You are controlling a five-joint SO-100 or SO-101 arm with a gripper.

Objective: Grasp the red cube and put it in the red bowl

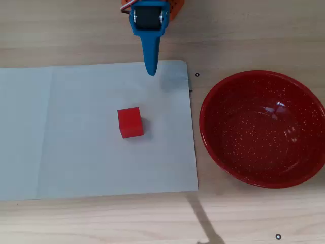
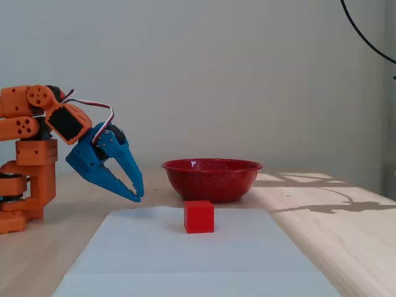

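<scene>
The red cube sits on a white paper sheet; in the fixed view the cube stands alone in front of the bowl. The red bowl, glossy with white speckles, stands empty on the wooden table right of the sheet, and it shows in the fixed view behind the cube. My blue gripper hangs over the sheet's far edge, well short of the cube. In the fixed view the gripper points down to the right, its jaws parted and holding nothing.
The orange arm base stands at the left of the fixed view. Small black marks dot the wooden table. A thin shadow crosses the near table edge.
</scene>
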